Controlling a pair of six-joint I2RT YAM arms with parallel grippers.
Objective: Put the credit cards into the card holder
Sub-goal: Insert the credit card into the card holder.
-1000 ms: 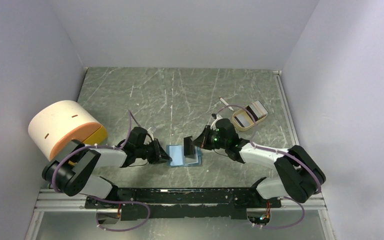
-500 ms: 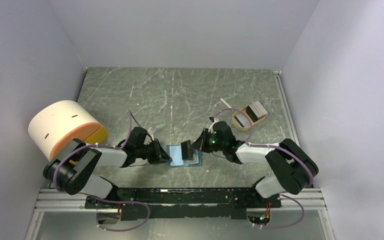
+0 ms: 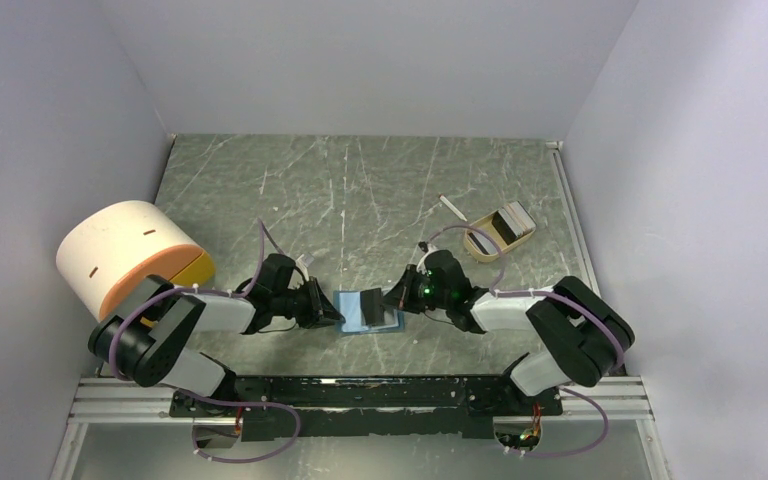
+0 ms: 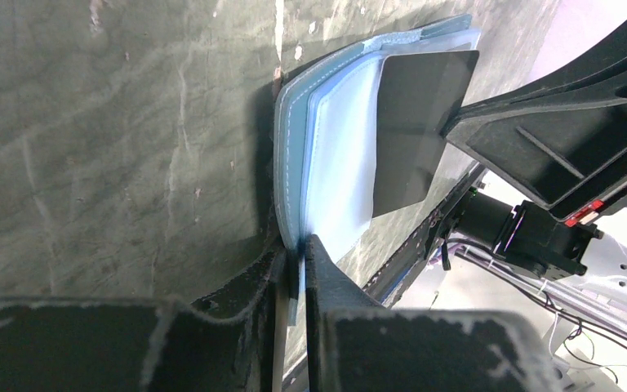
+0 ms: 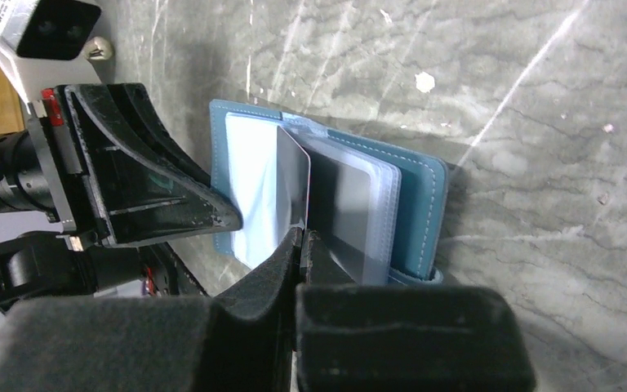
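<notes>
The card holder (image 3: 368, 312) lay open on the table (image 3: 360, 190), near the front edge and between the two arms. Its teal cover was underneath and its pale clear sleeves were on top.

The left gripper (image 4: 298, 263) was closed on the card holder. In the left wrist view its two fingers pinched the near edge of the pale inner leaf, with almost no gap between them.

The right gripper (image 5: 302, 238) was closed as well, on the dark card (image 5: 292, 175), which it held by one long edge. The dark card stood tilted over the open holder, about at its middle. Its free end was touching or nearly touching the sleeves (I cannot tell which from these views).

In the right wrist view a dark rectangle showed through the clear sleeve just to the right of the held card. Whether this was another card inside a slot or only a shadow, I cannot tell.

The other cards (image 3: 512, 222), pale ones and a dark one, stood leaning in the tan tray (image 3: 478, 245). The tray was on the far right part of the table, well apart from the card holder. A thin white stick (image 3: 450, 207) lay on the table just beside the tray, on its left. At the left side a big round cream object (image 3: 125, 250) with an orange face stood near the left wall, beyond the left arm.
</notes>
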